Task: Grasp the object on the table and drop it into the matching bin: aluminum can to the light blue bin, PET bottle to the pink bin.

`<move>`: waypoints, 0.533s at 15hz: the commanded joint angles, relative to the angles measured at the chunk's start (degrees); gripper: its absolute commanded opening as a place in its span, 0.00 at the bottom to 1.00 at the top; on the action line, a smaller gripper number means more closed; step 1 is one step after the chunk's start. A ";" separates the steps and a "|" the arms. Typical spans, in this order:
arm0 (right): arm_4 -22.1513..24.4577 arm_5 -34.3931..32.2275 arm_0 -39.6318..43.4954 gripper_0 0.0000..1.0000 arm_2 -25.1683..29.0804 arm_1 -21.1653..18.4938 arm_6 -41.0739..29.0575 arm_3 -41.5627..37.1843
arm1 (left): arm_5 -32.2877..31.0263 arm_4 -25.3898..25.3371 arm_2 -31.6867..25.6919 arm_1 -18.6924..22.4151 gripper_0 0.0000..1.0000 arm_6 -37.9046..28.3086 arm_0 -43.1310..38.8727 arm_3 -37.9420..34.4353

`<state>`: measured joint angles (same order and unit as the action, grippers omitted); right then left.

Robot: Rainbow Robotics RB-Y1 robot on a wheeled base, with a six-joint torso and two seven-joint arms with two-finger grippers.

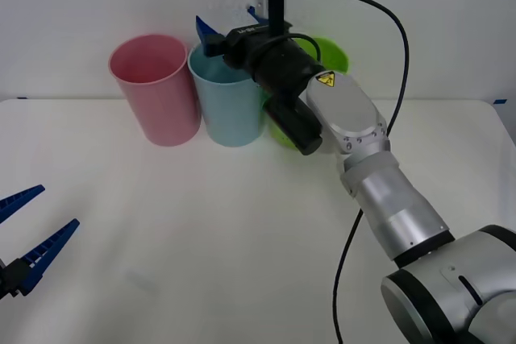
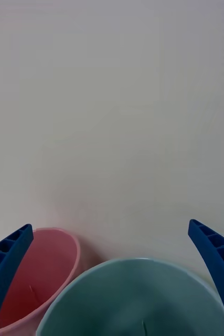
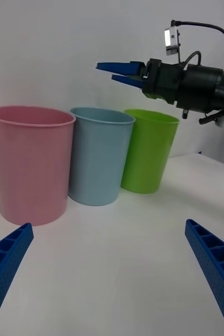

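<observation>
While the right gripper (image 1: 230, 30) hangs over the light blue bin (image 1: 234, 110), its two blue fingers stand spread wide w/ nothing between them. In the right wrist view the bin's open mouth lies directly below the gap between the fingertips, approx. centred. The pink bin (image 1: 157, 94) sits just beside the light blue one, under the one finger, and the lime green bin (image 1: 334, 54) sits on the other side, behind the forearm.

Aluminum can: location can't be told. The table (image 1: 201, 239) shows bare white surface from the bins to the left gripper (image 1: 58, 207). Judgement: can is prob. already down inside the light blue bin, below the part of the inner wall that the wrist camera catches. Drop step looks complete.

Key relation: bin mouth is straight beneath the open right fingers, so no lateral correction is req'd. Next move is prob. a lift and retract clear of the rim.

Left gripper: parked in the air over the table, well apart from the bins, fingers also spread wide, holding nothing. The bins stand ahead of its fingertips. Right arm is the nearer arm to all three bins.
</observation>
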<state>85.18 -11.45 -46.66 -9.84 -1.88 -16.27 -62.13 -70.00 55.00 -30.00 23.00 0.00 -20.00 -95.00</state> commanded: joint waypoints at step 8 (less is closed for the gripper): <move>-4.59 -3.85 21.70 1.00 -8.27 -15.61 -1.57 -28.31 | 0.00 0.00 0.00 0.00 1.00 0.00 0.00 0.00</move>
<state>80.88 -14.54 -26.46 -18.06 -16.37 -17.83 -88.78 -70.00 55.00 -30.00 23.00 0.00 -20.00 -95.00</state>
